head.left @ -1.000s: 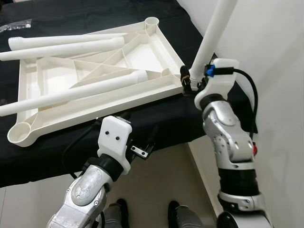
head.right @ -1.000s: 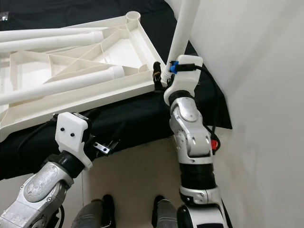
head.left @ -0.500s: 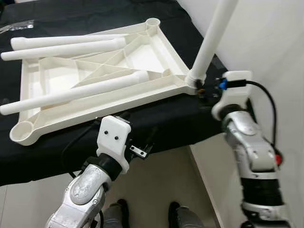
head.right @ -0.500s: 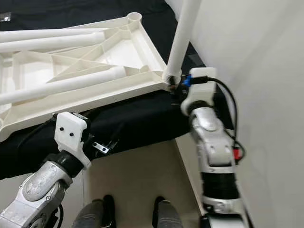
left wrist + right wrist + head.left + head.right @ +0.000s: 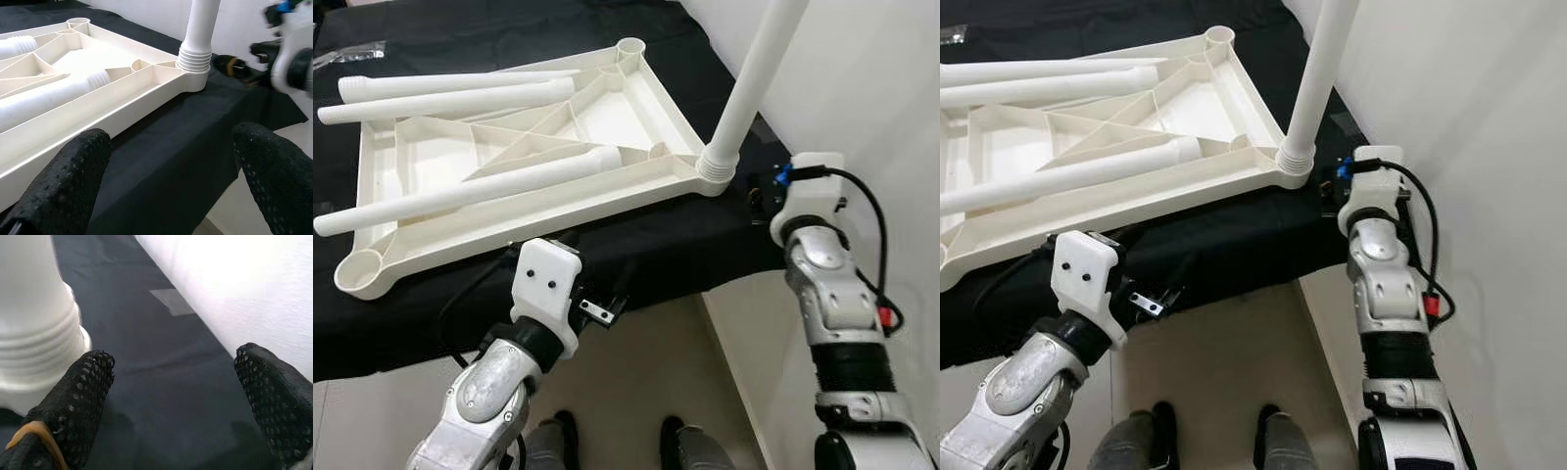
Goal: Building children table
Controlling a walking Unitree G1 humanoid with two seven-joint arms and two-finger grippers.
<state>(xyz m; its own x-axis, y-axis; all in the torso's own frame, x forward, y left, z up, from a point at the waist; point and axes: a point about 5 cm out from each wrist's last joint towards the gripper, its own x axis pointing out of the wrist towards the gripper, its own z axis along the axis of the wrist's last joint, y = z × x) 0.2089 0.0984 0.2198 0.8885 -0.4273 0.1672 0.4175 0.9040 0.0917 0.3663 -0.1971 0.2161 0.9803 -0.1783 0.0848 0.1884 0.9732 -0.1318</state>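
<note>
On the black-draped counter [image 5: 636, 245], the white plastic tabletop [image 5: 607, 113] lay upside down, ribs facing up, its near-right corner at the counter's front-right edge. One white leg [image 5: 749, 83] stood upright in that corner socket, threaded collar seated on the rim. Three loose legs lay across the tabletop: two side by side along the far edge [image 5: 450, 93], one diagonal over the ribs [image 5: 470, 191]. The far-right corner socket [image 5: 628, 46] and near-left corner socket [image 5: 354, 272] were vacant.

Right claw [image 5: 171, 396] sat just right of the standing leg's base, over the black cloth near the counter's right edge, fingers spread wide and holding nothing; one finger [image 5: 73, 396] was close beside the leg's collar but apart from it. A white wall [image 5: 862, 88] ran close along the right side, leaving only a narrow strip of counter between tabletop and wall.

Left claw [image 5: 171, 166] hovered at the counter's front edge, below the tabletop's long near rim, fingers wide apart and empty. A black cable [image 5: 470, 289] looped by the left wrist. A clear plastic bag [image 5: 352, 54] lay at the far left of the counter. Pale floor [image 5: 636, 382] showed below, with a person's feet [image 5: 617, 441].
</note>
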